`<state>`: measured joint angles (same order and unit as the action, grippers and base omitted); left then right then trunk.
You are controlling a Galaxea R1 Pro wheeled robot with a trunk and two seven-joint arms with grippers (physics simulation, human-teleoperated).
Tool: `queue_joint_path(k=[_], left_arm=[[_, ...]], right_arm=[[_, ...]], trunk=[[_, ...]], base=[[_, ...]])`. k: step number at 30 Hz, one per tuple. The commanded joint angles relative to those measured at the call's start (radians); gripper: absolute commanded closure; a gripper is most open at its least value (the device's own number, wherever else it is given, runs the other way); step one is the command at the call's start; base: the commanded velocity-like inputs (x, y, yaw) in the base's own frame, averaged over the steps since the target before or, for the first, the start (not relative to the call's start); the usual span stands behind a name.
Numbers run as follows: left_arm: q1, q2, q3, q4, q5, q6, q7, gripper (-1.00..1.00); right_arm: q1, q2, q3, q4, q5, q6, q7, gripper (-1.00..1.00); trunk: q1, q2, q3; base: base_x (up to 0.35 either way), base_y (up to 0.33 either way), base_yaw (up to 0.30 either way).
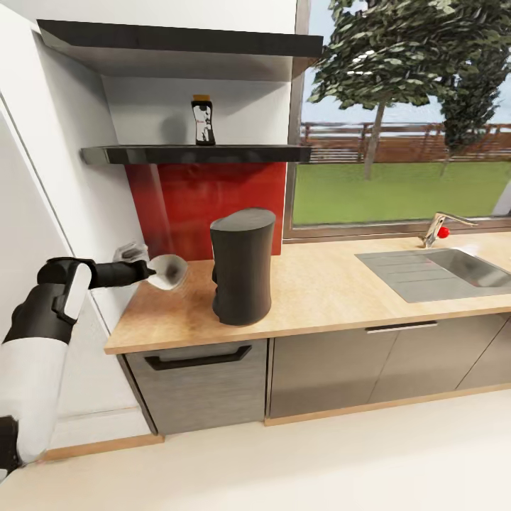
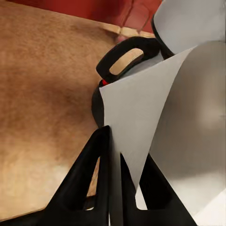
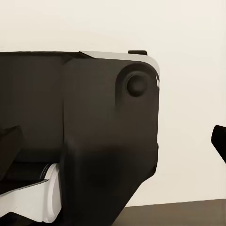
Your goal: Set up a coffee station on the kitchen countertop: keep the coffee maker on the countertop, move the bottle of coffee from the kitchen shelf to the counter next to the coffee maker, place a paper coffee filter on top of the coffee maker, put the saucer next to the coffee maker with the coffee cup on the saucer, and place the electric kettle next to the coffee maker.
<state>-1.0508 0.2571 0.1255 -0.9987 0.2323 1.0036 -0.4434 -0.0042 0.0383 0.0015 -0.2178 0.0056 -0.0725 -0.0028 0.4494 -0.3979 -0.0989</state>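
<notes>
Left gripper (image 2: pixel 110 160): closed on the paper filter (image 2: pixel 155 117), fingers pinching its edge; held above the left end of the table (image 1: pixel 319 284), just beside the coffee maker (image 1: pixel 241 266) and lower than its top. Paper filter: pale cone, mouth toward the machine, clear of the wood below. Right gripper: two dark finger tips sit wide apart at the edges of the right wrist view, with a black robot housing (image 3: pixel 80 136) between them; whether it is open or closed cannot be told, and nothing is seen in it. Coffee maker: tall dark-grey body, upright on the table near the left end, slanted top bare; black carafe handle (image 2: pixel 125 59) seen in the left wrist view. Step in hand, as judged: carrying the filter to the machine's top. Next move calls for lifting above the slanted top, moving over it, then releasing so the cone does not slide off. Bottle (image 1: pixel 203 121): upright on the shelf (image 1: pixel 191 153) above the red backsplash, not yet brought down. Table: light wood grain over dark cabinet fronts, steel sink (image 1: pixel 440 270) and tap to the right. Room: white walls, large window onto lawn, fence and trees, pale floor.
</notes>
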Motion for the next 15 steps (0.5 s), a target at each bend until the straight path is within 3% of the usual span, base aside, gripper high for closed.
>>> queue_joint_path(k=[1,5,7,11,13,15], left_arm=[[-0.022,0.010,0.002,0.026,-0.002,0.006,-0.007,1.00],[-0.088,0.030,0.001,0.111,-0.002,0.007,0.004,1.00],[-0.124,0.032,0.002,0.155,-0.002,0.007,0.037,1.00],[-0.208,0.021,0.017,0.234,0.009,0.008,0.176,1.00],[-0.268,0.003,0.053,0.302,0.026,0.009,0.268,1.00],[-0.328,-0.025,0.116,0.382,0.049,0.009,0.365,1.00]], right_arm=[[0.000,0.000,0.000,0.000,0.001,-0.003,0.000,-1.00],[0.000,0.000,-0.001,0.000,0.001,-0.003,0.000,-1.00],[0.000,0.000,-0.002,0.000,0.000,-0.002,0.000,-1.00],[0.000,0.001,-0.003,0.000,-0.001,-0.001,0.000,-1.00],[0.000,0.001,-0.003,0.000,-0.001,-0.001,0.000,-1.00],[0.000,0.001,-0.006,0.000,-0.002,0.000,0.000,-1.00]], trunk=[[0.001,-0.002,-0.002],[0.001,-0.002,-0.002],[0.001,-0.002,-0.002],[0.001,-0.002,-0.002],[0.001,-0.002,-0.002],[0.001,-0.002,-0.002]], base=[[0.000,0.000,0.000],[0.000,0.000,0.000],[0.000,0.000,0.000],[0.000,0.000,0.000],[0.000,0.000,0.000],[0.000,0.000,0.000]])
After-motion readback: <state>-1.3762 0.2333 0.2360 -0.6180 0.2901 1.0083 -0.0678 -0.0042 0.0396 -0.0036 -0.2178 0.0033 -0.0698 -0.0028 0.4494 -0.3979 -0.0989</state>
